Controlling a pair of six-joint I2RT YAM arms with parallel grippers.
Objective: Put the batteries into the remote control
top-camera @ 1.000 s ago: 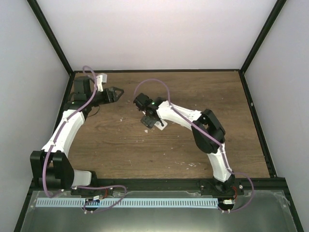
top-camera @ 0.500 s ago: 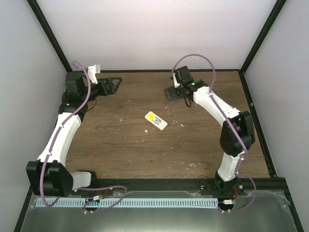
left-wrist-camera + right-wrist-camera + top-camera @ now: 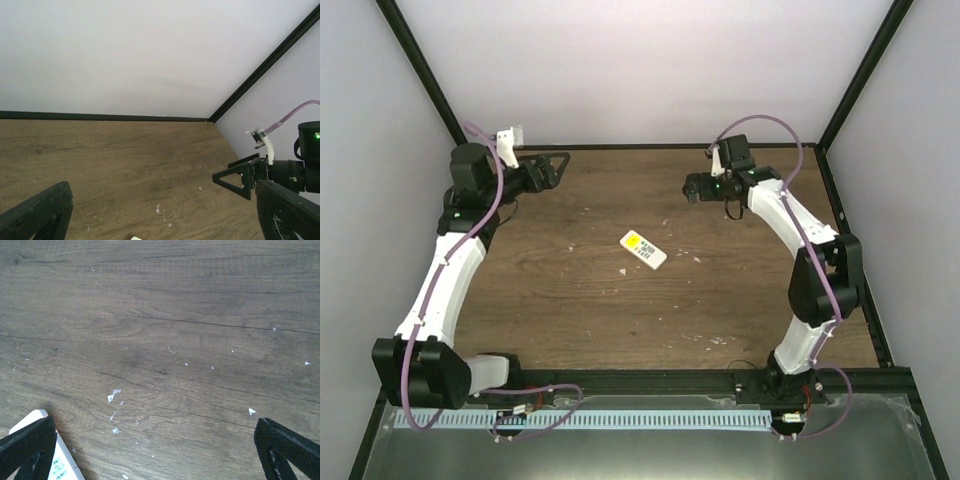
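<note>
Plainly, the remote [image 3: 643, 249] is a small white flat bar lying alone near the middle of the desk [image 3: 740, 290]. It lies slantwise, one end toward the back left and the other toward the front right. The face that is up carries a round yellow mark at the back-left end and some small dark print beside it. In the right wrist view one white corner of it [image 3: 62, 467] shows at the lower left, with tiny greenish marks on it. Pale specks are scattered over the brown wood around it.

Nothing touches the remote, and both pincers are well apart from it. The left arm runs from its base up along the left edge of the desk, bends at the wrist near the back left corner and points to the right. The left pincer [image 3: 552, 167] hangs above the desk with its fingers spread wide and nothing between them. The right arm rises from its base, elbows out by the right edge and reaches back and to the left. The right pincer [image 3: 695, 188] points left toward the other one, also spread wide and holding nothing. Its dark triangular fingers [image 3: 235, 179] show in the left wrist view. A purple cable [image 3: 480, 215] loops along each arm
</note>
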